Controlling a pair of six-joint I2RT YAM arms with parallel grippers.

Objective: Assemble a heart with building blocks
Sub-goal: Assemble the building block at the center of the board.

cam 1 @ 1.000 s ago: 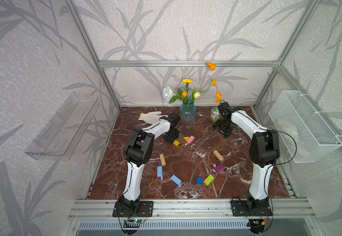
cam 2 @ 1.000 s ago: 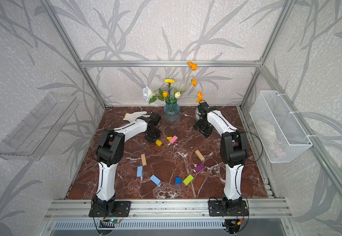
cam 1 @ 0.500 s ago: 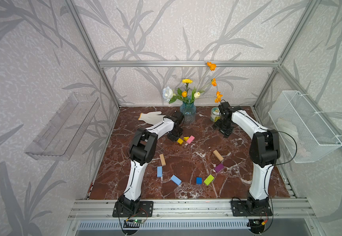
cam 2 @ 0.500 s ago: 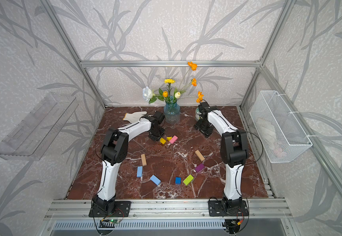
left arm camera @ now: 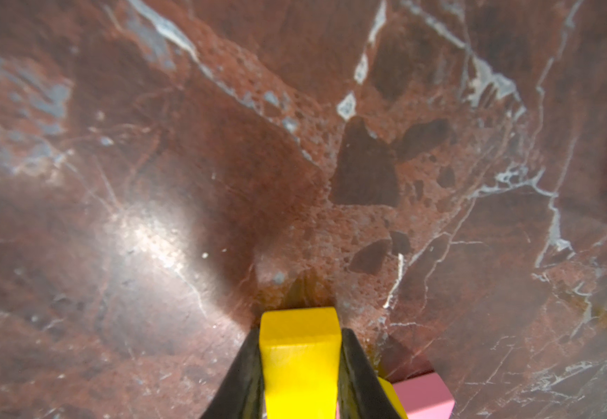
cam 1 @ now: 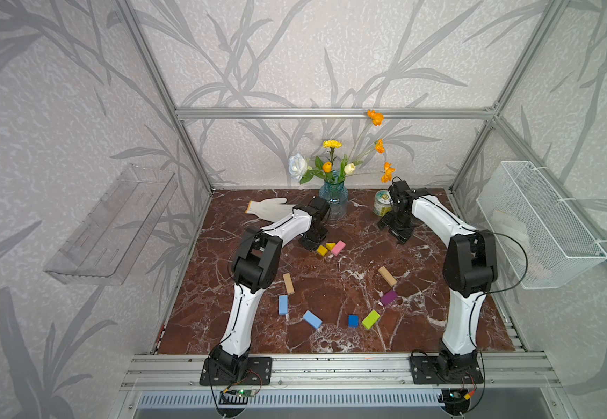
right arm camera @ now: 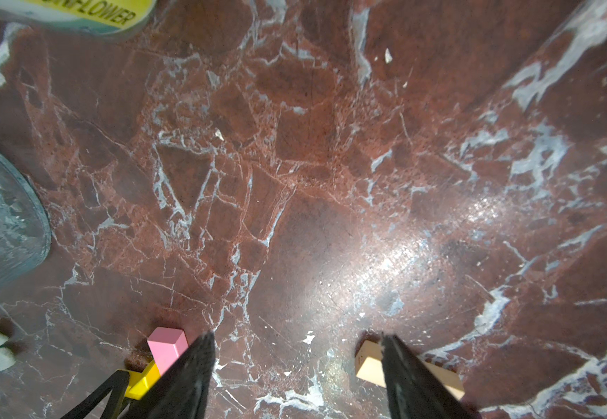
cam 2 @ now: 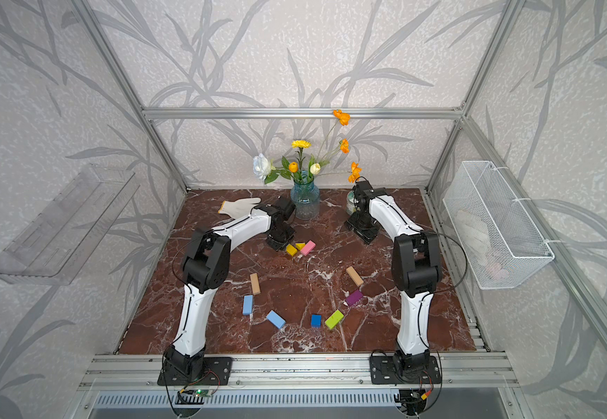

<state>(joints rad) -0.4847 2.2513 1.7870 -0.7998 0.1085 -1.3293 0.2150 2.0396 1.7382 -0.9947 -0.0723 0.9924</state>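
My left gripper (left arm camera: 300, 332) is shut on a yellow block (left arm camera: 300, 366) low over the marble table, right beside a small yellow wedge (cam 1: 331, 245) and a pink block (cam 1: 338, 248). In both top views the left gripper (cam 1: 313, 242) sits in front of the vase. The other blocks lie apart in a loose ring: two tan (cam 1: 288, 283) (cam 1: 387, 276), purple (cam 1: 389, 297), lime (cam 1: 371, 319), dark blue (cam 1: 353, 320) and two light blue (cam 1: 283, 304) (cam 1: 312, 319). No joined heart shows. My right gripper (right arm camera: 296, 337) is open and empty near the can, (cam 1: 397, 229) in a top view.
A blue glass vase (cam 1: 334, 203) with flowers and a small tin can (cam 1: 381, 203) stand at the back. A white glove (cam 1: 269, 208) lies at the back left. A wire basket (cam 1: 534, 225) hangs on the right wall, a clear shelf (cam 1: 113, 225) on the left.
My left gripper has carried the yellow block a little to the right, up against the wedge and the pink block. The right arm has not moved.
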